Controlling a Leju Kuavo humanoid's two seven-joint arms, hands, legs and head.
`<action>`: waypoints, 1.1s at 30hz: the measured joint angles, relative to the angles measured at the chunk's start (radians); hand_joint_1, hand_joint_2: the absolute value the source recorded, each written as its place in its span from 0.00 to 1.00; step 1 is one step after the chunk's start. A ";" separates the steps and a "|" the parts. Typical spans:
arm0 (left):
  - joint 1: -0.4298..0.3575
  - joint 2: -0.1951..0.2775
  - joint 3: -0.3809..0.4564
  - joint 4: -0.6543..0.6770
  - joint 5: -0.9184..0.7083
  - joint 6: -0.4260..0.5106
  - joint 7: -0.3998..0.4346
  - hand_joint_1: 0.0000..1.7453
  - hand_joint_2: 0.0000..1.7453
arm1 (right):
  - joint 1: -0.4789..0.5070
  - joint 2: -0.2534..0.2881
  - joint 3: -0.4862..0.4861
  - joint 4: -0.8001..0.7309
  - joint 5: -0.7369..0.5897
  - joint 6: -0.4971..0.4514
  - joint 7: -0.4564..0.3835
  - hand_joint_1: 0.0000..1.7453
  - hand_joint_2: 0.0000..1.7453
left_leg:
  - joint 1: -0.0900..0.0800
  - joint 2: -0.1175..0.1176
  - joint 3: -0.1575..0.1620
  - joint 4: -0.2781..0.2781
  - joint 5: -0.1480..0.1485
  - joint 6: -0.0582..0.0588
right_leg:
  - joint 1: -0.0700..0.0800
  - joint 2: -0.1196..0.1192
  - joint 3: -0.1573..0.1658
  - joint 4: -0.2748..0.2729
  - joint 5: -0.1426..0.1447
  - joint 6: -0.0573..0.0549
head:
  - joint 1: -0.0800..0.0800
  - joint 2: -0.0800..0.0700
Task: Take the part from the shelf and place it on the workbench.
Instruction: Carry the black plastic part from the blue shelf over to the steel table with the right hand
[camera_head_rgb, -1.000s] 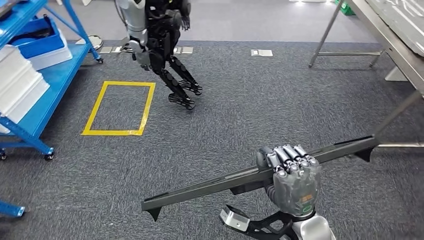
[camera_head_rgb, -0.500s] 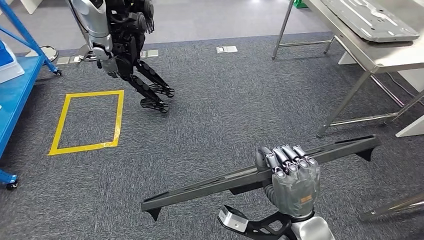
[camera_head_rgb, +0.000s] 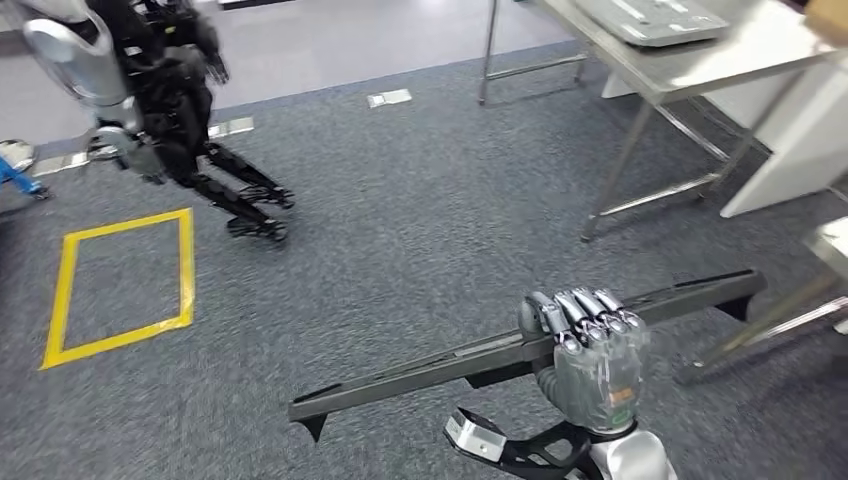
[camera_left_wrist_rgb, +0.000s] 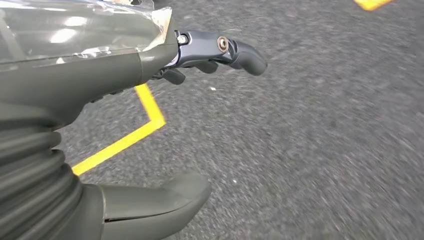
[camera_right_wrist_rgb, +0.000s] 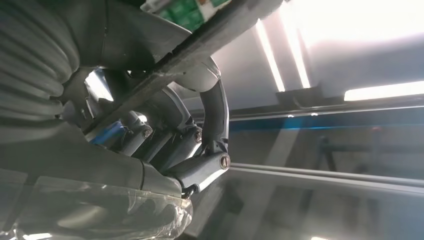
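Nearest to me, low and right of centre, my right hand (camera_head_rgb: 590, 350) is gripping the part (camera_head_rgb: 440, 368), a long dark bar with small tabs pointing down at each end. My fingers (camera_head_rgb: 585, 312) are wrapping over its top near the middle. The bar is lying almost level above the grey carpet (camera_head_rgb: 400, 220), its left end nearer to me and its right end farther off, rising a little toward the right. From the right wrist camera, the same bar (camera_right_wrist_rgb: 200, 42) is crossing the curled fingers (camera_right_wrist_rgb: 212, 112) on a slant.

My left hand (camera_left_wrist_rgb: 150, 65) is hanging over the carpet with nothing in it; its fingers (camera_left_wrist_rgb: 220, 50) are bending slightly and standing apart from the thumb, and a corner of yellow tape (camera_left_wrist_rgb: 145, 115) is lying on the floor under it.

Farther out on the left, a yellow taped rectangle (camera_head_rgb: 120, 290) is marking the carpet. Beyond that, far left, another humanoid robot (camera_head_rgb: 150, 100) is standing with dark legs and a silver arm.

Far right, the metal workbench (camera_head_rgb: 690, 50) is standing on thin legs, with a flat grey tray (camera_head_rgb: 650, 15) resting on top.
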 joint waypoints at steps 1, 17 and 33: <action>0.002 0.000 0.000 0.000 0.000 0.000 0.000 0.00 1.00 | -0.001 0.001 0.000 0.000 0.000 0.000 0.000 1.00 1.00 | 0.001 -0.022 -0.030 0.066 -0.036 -0.003 | 0.002 0.010 -0.001 0.000 0.001 -0.005 | -0.003 0.000; 0.008 0.001 0.000 0.000 -0.005 0.000 0.002 0.00 1.00 | 0.008 0.001 -0.004 0.000 0.003 -0.001 0.001 1.00 1.00 | 0.006 -0.031 0.030 -0.116 0.090 0.044 | 0.008 0.035 -0.145 0.222 -0.079 0.026 | 0.018 0.000; 0.001 0.004 -0.002 0.000 -0.016 0.004 0.005 0.00 1.00 | 0.015 0.006 -0.021 0.002 -0.007 -0.016 -0.003 1.00 1.00 | 0.010 -0.029 -0.069 0.149 -0.074 -0.011 | 0.000 0.027 -0.016 0.010 0.004 0.001 | 0.013 0.000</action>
